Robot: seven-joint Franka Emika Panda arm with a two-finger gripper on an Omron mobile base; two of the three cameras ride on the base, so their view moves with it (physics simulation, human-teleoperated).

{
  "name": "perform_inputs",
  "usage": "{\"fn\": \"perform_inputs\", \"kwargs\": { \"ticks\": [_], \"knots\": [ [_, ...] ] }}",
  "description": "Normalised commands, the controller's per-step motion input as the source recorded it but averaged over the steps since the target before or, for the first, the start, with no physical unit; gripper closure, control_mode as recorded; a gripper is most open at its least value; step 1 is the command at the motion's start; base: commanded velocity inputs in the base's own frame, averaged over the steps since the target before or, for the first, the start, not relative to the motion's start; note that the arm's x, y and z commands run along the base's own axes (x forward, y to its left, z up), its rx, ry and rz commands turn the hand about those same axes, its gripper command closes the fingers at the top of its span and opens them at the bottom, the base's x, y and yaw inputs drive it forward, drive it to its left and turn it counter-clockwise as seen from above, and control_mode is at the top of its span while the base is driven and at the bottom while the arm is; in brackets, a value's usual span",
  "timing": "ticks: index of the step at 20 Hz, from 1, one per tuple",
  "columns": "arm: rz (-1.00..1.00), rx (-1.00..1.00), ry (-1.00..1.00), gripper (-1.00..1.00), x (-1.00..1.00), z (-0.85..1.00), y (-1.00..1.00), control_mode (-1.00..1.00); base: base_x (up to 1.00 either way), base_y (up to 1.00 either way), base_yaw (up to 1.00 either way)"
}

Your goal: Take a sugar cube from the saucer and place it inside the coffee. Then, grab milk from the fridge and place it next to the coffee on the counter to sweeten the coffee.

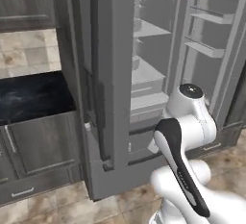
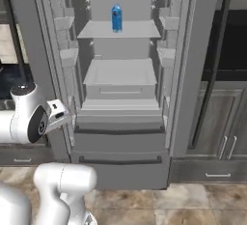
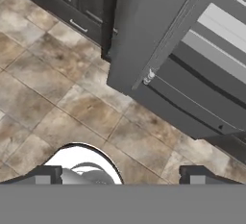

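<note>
The fridge (image 2: pixel 120 98) stands with both doors swung open, showing pale grey shelves. The milk (image 2: pixel 116 18), a small blue carton, stands upright on the upper shelf, far above and beyond the arm. My gripper (image 3: pixel 122 176) points down at the tiled floor in front of the fridge's left door (image 3: pixel 144 35); its two fingertips (image 3: pixel 48 175) are wide apart with nothing between them, so it is open. A stretch of the black marble counter (image 1: pixel 33 95) lies left of the fridge. The saucer, the sugar cube and the coffee are out of view.
The open left door (image 1: pixel 113 74) with its long bar handle (image 1: pixel 96 69) stands close to the arm's wrist. The right door (image 1: pixel 211 40) carries shelf bins. Dark wood-grain base cabinets (image 2: pixel 222 137) flank the fridge. The lower freezer drawer (image 2: pixel 120 159) is shut.
</note>
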Motion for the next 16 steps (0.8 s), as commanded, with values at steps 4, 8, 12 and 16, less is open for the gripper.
{"fn": "perform_inputs", "kwargs": {
  "ticks": [4, 8, 12, 16],
  "knots": [
    [0.0, 0.0, 0.0, -1.0, 0.0, 0.0, 0.0, 1.0, 0.32, -0.94, 0.18],
    [0.0, 0.0, 0.0, -1.0, 0.0, 0.0, 0.0, 1.0, 0.35, -0.46, 0.25],
    [0.0, 0.0, 0.0, -1.0, 0.0, 0.0, 0.0, 1.0, 0.58, -0.02, 0.07],
    [0.0, 0.0, 0.0, -1.0, 0.0, 0.0, 0.0, 1.0, 0.62, 0.2, 0.0]
  ]
}}
